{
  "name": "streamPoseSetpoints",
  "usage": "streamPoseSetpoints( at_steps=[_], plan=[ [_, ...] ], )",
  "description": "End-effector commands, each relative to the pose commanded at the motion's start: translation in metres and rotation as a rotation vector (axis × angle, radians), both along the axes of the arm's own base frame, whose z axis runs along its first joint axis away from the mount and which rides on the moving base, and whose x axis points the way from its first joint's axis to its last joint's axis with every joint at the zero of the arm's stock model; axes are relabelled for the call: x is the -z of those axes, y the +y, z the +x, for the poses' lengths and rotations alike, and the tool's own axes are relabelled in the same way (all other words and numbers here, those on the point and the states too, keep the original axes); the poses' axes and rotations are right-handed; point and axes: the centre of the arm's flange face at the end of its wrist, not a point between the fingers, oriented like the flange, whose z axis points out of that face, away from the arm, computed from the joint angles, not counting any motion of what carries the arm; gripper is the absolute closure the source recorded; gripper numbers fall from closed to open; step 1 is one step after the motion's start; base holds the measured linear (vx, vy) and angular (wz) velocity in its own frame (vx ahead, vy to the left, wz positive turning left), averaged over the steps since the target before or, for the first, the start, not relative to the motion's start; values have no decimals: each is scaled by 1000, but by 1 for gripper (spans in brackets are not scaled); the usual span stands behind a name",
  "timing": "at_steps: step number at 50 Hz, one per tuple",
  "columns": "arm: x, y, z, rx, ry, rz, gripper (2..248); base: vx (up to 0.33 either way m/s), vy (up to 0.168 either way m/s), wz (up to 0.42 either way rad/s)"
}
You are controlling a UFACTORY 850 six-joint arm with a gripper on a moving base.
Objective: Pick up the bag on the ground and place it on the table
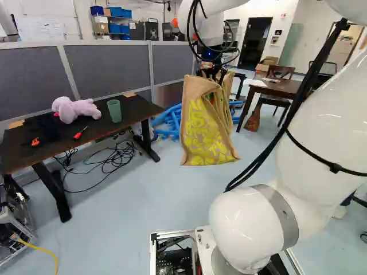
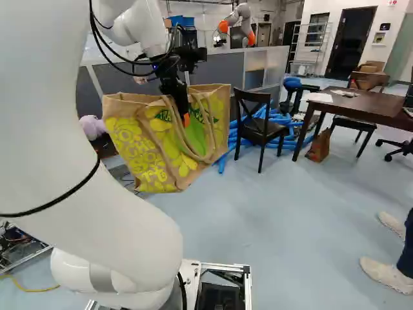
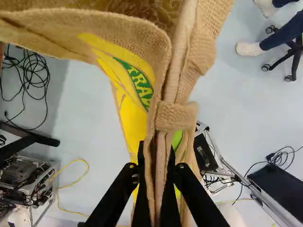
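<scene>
In the right base view my gripper (image 2: pixel 184 116) reaches down onto the upper edge of the tan bag (image 2: pixel 139 145) with yellow print. In the wrist view the gripper (image 3: pixel 155 163) is shut on the bag's rim and handle (image 3: pixel 171 85), the burlap pinched between both fingers. The bag (image 1: pixel 200 134) hangs above the floor, its bottom free in the air, right of the dark table (image 1: pixel 86 129) in the left base view. That table carries a pink plush toy (image 1: pixel 75 109), a green cup (image 1: pixel 114 110) and small orange-and-black tools.
Grey partitions (image 1: pixel 109 66) stand behind the dark table, cables (image 1: pixel 103 163) beneath it. Blue tubes (image 2: pixel 284 123) lie beyond the bag. A black chair (image 2: pixel 260 126) and brown table (image 2: pixel 361 106) stand right of it in the right base view. Another robot (image 2: pixel 240 22) is far behind.
</scene>
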Motion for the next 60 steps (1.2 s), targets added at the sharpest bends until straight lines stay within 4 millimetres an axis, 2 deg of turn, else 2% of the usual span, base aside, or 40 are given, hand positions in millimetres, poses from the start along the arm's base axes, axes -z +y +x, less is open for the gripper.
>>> streamPoseSetpoints(
  at_steps=[37, 60],
  plan=[
    [0, 0, 0, 0, 0, 0, 229, 147, -30, 242],
    [0, 0, 0, 0, 0, 0, 229, 158, -73, 254]
  ],
)
